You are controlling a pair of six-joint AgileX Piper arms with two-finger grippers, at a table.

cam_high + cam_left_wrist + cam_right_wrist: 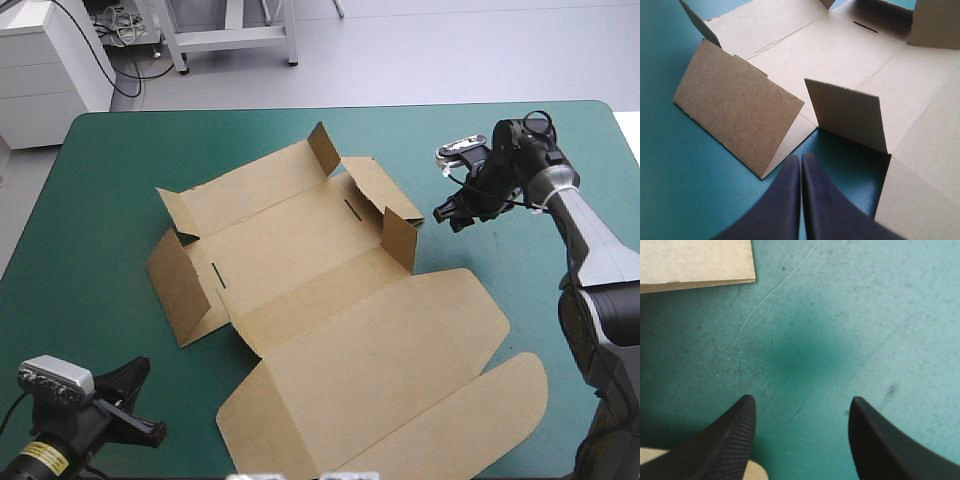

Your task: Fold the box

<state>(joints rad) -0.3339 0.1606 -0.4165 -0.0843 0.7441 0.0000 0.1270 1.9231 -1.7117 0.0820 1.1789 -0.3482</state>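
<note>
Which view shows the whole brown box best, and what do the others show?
The high view: the whole box lies there, mostly flat, some parts raised. The left wrist view shows only one part, two raised flaps ahead of the shut left gripper. The right wrist view shows only two corners of board.

Box [345,300]: brown board, paper-faced; matt, no gloss in any view. Close up, fine fibrous grain with pale flecks; cut edges clean, fold lines pressed into the sheet.
Cover [100,200]: teal-green, matt, smooth. Cloth or mat, cannot tell. In the right wrist view, thin pale scratches and a few small dark specks.
Left gripper [801,158]: black fingers [780,200], smooth, dull soft sheen, no pattern seen.
Right gripper [802,399]: black fingers [730,440], matt, fine ribbed texture across the faces.
</note>
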